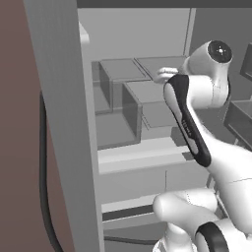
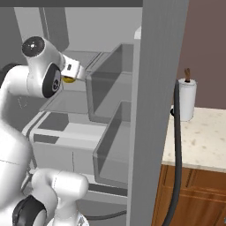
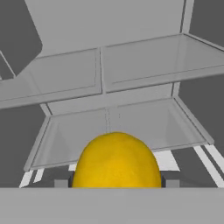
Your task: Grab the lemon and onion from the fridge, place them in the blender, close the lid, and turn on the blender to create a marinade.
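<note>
Your fingers [image 3: 116, 183] are closed on the lemon [image 3: 116, 161], at 6 o'clock in the hand view, inside the fridge [image 1: 64, 123] above its pale shelves [image 3: 131, 127]; the paper-towel roll [image 2: 186, 99] stands on the bench [image 2: 198, 141]

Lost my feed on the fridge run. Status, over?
Pincer shut on lemon, inside the open fridge. Clear bins close beside the hand. Onion not sighted. Over.
</note>
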Controlling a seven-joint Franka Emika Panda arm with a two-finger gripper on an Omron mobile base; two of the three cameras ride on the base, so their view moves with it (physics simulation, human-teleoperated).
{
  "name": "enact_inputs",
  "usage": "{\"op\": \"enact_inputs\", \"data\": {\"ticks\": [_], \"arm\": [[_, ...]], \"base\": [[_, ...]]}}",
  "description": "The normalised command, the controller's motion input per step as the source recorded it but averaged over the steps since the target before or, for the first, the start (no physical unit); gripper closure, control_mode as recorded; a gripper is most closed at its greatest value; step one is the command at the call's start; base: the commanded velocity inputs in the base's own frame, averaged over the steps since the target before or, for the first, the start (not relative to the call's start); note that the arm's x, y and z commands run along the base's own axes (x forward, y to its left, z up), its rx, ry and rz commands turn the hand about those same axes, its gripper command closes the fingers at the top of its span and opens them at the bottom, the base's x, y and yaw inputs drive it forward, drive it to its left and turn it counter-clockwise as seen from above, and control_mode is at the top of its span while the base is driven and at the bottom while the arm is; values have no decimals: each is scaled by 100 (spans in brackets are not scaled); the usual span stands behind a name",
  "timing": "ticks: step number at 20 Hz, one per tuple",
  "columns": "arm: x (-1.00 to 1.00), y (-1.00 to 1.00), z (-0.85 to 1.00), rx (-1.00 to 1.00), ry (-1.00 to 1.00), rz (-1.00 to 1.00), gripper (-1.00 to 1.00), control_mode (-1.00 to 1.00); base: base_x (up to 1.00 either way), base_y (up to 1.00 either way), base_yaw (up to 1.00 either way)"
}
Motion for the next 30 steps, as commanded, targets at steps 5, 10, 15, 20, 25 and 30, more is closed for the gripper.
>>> {"op": "enact_inputs", "data": {"ticks": [5, 10, 15, 20, 25, 30], "arm": [[-100, 9, -34, 0, 10, 0, 100, -100], [-92, 24, -59, -3, 17, 0, 100, -100], [-54, 9, -50, -1, 26, 0, 100, -100], [-74, 0, -6, 4, 15, 0, 100, -100], [-20, 0, -1, 1, 2, 0, 100, 100], [0, 0, 0, 0, 0, 0, 100, 100]], "base": [[0, 0, 0], [0, 0, 0], [0, 0, 0], [0, 0, 0], [-80, 0, 0], [-100, 0, -2]]}}
